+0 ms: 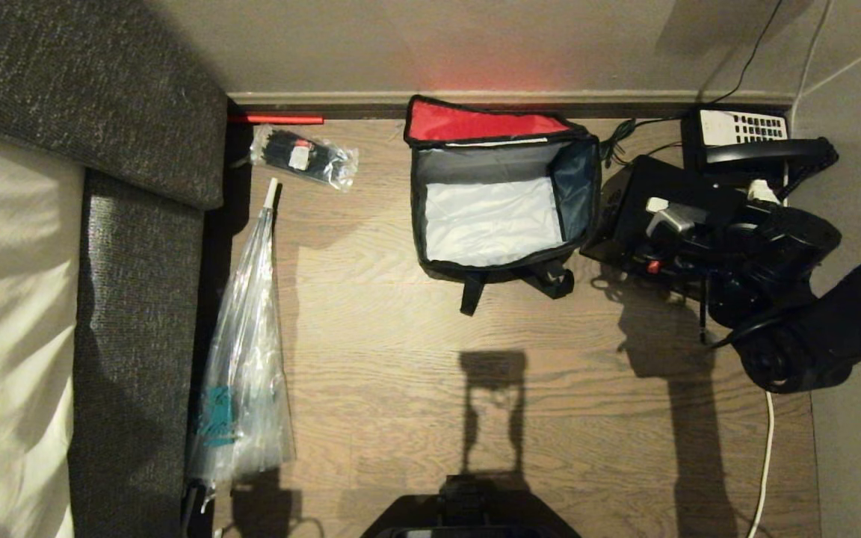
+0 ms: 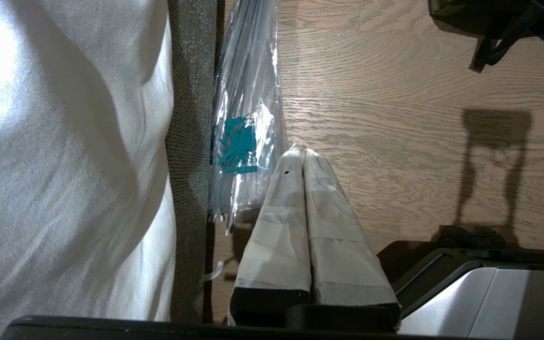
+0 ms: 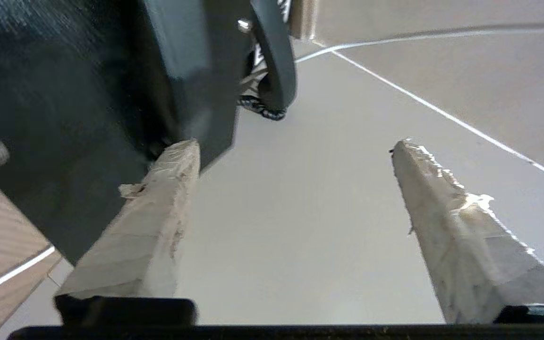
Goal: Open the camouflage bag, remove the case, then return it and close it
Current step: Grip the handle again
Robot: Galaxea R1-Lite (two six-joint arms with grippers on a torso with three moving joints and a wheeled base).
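Note:
The camouflage bag (image 1: 501,198) stands open on the wood floor by the wall, its red inner lid (image 1: 475,123) flipped back. Its silvery lining is bare. The black case (image 1: 636,202) lies on the floor just right of the bag, partly under my right arm. My right gripper (image 1: 716,205) hovers over the case's right end and is open. In the right wrist view one taped finger (image 3: 158,222) sits against the case's edge (image 3: 40,118), with nothing between the two fingers. My left gripper (image 2: 303,153) is shut and empty, parked high beside the bed; a bag strap (image 2: 503,28) shows far off.
A black desk phone (image 1: 744,134) sits against the wall behind the case. A clear packet of black ties (image 1: 303,157) and a folded clear umbrella (image 1: 244,359) lie left of the bag, beside the grey bed frame (image 1: 131,299). A white cable (image 1: 763,463) runs along the right.

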